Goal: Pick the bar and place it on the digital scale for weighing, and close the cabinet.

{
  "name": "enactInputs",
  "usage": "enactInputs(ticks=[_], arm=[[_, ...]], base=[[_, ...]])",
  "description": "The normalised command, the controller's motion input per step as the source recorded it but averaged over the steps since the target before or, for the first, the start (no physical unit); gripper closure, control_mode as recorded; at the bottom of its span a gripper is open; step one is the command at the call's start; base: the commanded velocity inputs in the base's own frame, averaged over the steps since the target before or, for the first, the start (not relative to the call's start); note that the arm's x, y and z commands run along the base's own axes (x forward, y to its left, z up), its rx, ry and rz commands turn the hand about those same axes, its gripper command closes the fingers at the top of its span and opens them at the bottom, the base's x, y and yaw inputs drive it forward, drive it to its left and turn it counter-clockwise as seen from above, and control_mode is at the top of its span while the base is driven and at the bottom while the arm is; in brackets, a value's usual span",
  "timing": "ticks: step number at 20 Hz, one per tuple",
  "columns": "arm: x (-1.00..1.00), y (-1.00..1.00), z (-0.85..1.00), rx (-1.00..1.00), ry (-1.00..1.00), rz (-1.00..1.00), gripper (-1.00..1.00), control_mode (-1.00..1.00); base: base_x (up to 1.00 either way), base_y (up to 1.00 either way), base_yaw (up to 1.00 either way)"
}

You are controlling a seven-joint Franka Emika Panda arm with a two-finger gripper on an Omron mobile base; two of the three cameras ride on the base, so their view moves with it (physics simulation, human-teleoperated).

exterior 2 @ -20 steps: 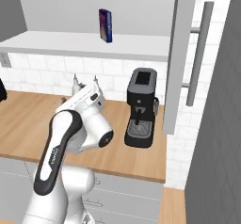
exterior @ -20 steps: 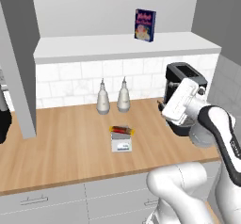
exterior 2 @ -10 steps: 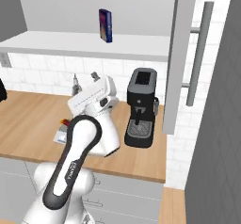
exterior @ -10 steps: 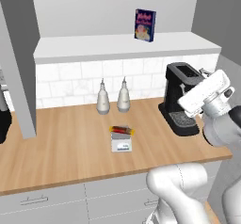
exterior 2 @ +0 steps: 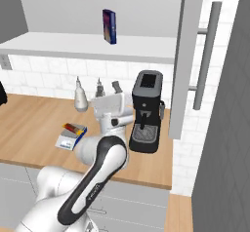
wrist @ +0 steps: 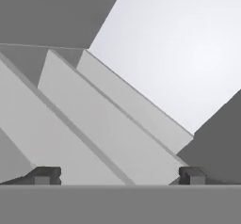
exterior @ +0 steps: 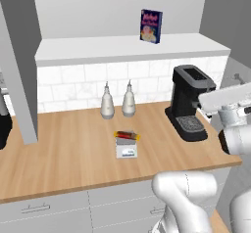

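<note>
The yellow-orange bar lies across the grey top of the small white digital scale in the middle of the wooden counter. My gripper is raised at the right, beside the coffee machine and well away from the scale. It is open and empty, its fingertips far apart. The grey cabinet stands open: one door juts out at the left, the other door with its long vertical handle at the right. The hand view faces slanted grey panels.
A black coffee machine stands at the counter's right end, close to my hand. Two pale bottles sit against the tiled wall. A blue-purple box rests on the cabinet shelf. Light-grey drawers run below the counter.
My arm has swung right and upward, staying close to the coffee machine. The bar has stayed on the scale.
</note>
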Motion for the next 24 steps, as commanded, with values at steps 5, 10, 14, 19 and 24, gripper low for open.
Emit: enactInputs(ticks=[5,10,14,19,24], arm=[[-0.48,-0.98,0.27,0.01,0.0,-0.19,-1.0,-1.0],[-0.63,-0.81,-0.21,-0.01,-0.09,-0.1,-1.0,-1.0],[-0.23,-0.64,-0.23,0.0,-0.07,-0.05,-1.0,-1.0],[0.0,-0.55,-0.34,0.0,0.0,-0.03,-1.0,-1.0],[-0.53,-0.13,-0.87,-0.04,-0.1,0.0,-1.0,-1.0]], base=[[0.0,0.0,0.0],[0.0,0.0,0.0],[0.0,0.0,0.0],[0.0,0.0,0.0],[0.0,0.0,0.0]])
